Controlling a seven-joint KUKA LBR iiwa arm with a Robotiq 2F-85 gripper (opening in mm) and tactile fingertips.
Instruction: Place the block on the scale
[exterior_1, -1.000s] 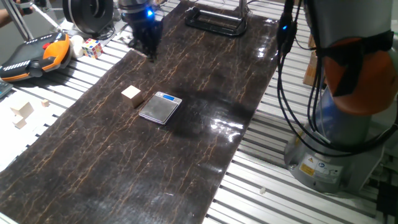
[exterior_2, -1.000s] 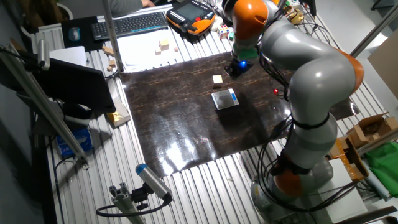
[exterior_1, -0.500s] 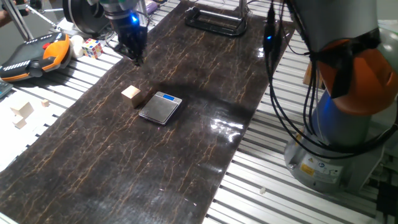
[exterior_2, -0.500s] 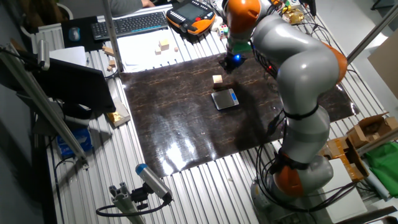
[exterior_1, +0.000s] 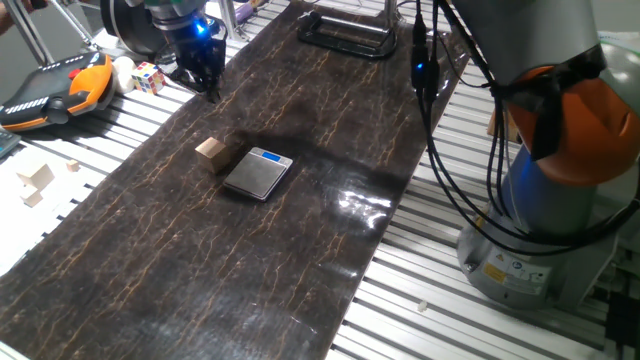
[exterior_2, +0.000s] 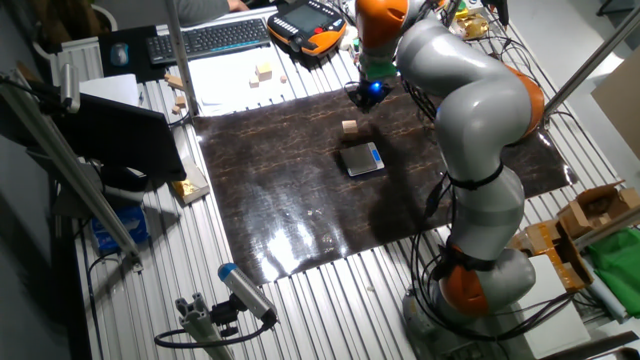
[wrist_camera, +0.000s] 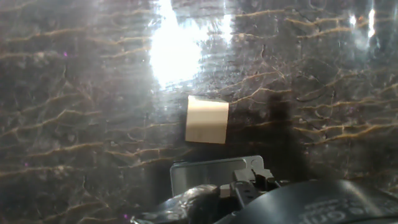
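Note:
The block, a small tan wooden cube, sits on the dark marbled mat just left of the scale, close to it. The scale is flat and silver-grey, with a blue display strip at its far end. My gripper hangs above the mat's far left edge, well beyond the block, and is shut and empty. In the other fixed view the gripper is behind the block and the scale. The hand view looks down on the block and part of the scale; the fingers show at the bottom there.
A Rubik's cube and an orange-black teach pendant lie left of the mat. Pale wood pieces lie on the slatted table. A black frame stands at the mat's far end. The arm's base and cables are at the right.
My gripper has moved left along the mat's far end toward its left edge. The block and the scale have not moved.

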